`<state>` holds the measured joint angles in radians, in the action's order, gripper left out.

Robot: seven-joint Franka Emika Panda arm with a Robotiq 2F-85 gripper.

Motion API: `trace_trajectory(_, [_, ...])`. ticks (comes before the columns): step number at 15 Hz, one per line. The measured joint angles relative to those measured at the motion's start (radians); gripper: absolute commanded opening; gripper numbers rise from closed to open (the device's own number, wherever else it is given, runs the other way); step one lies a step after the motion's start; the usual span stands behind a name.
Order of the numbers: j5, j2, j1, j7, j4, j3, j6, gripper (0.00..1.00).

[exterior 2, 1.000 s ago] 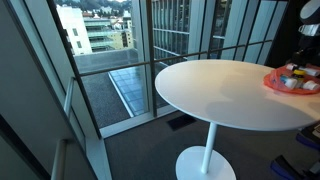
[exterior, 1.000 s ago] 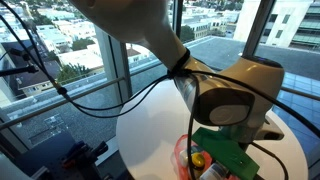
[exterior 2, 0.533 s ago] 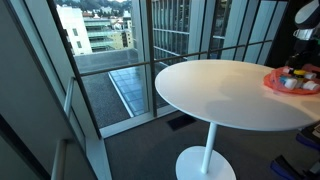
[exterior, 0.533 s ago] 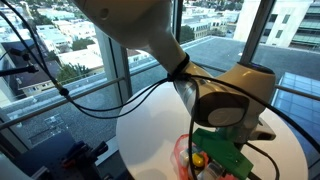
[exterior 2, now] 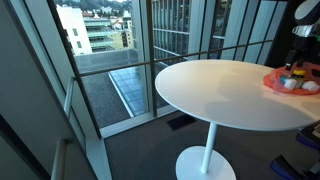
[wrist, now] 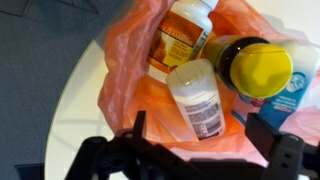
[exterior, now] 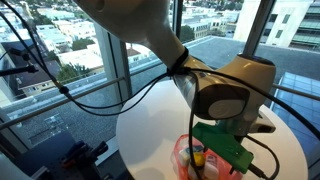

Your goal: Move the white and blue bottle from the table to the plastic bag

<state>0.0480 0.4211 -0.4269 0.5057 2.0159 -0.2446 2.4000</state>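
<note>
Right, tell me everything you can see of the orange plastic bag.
The plastic bag is thin, translucent orange film, crumpled and creased, lying on the white round table. Its mouth is spread open, so the contents show from above: an orange-labelled bottle with a white cap, a white bottle with a printed label, a yellow-lidded jar and, cut off at the picture's edge, a blue-and-white labelled container. In an exterior view it reads as a low orange heap.
</note>
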Motion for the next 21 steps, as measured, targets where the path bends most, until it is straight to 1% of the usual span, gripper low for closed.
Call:
trace_trajectory(5, [-0.001,-0.071,0.012,0.0,0.005,0.017,-0.085,1.0])
trace_trajectory(11, [-0.008,-0.174,0.069,-0.017,0.021,0.018,-0.186,1.0])
trace_trajectory(14, [-0.023,-0.206,0.116,-0.083,0.021,0.023,-0.207,1.0])
trace_trajectory(18, [-0.043,-0.238,0.187,-0.236,0.022,0.042,-0.207,1.0])
trace_trajectory(21, [-0.045,-0.271,0.233,-0.32,0.028,0.063,-0.219,1.0])
